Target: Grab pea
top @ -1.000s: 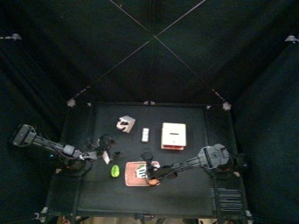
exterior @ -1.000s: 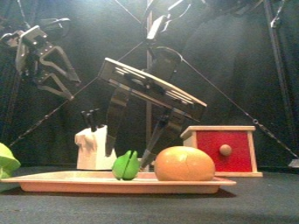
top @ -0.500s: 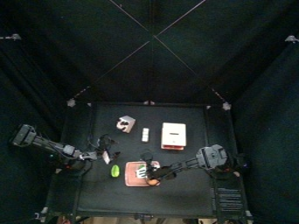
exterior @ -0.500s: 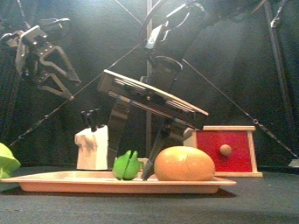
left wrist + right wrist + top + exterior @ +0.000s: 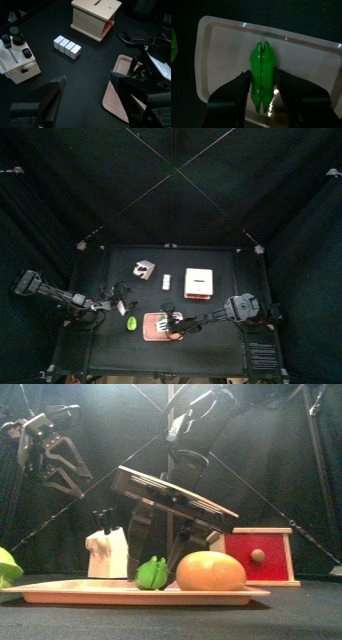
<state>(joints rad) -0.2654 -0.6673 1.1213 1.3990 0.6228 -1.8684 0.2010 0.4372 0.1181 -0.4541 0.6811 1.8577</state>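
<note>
We see the pea (image 5: pixel 262 75) lying on the tray (image 5: pixel 218 45) near the counter's front edge, its long axis running straight between the right hand's (image 5: pixel 262 87) spread jaws. That hand straddles it unclenched, gripping nothing yet; the left hand (image 5: pixel 87 92) rests spread near the counter's left edge, farther off.

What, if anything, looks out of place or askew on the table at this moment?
Nothing stands out. The pea lies on the tray between the right gripper's jaws; the orange ball sits beside it, the red box upright behind.
</note>
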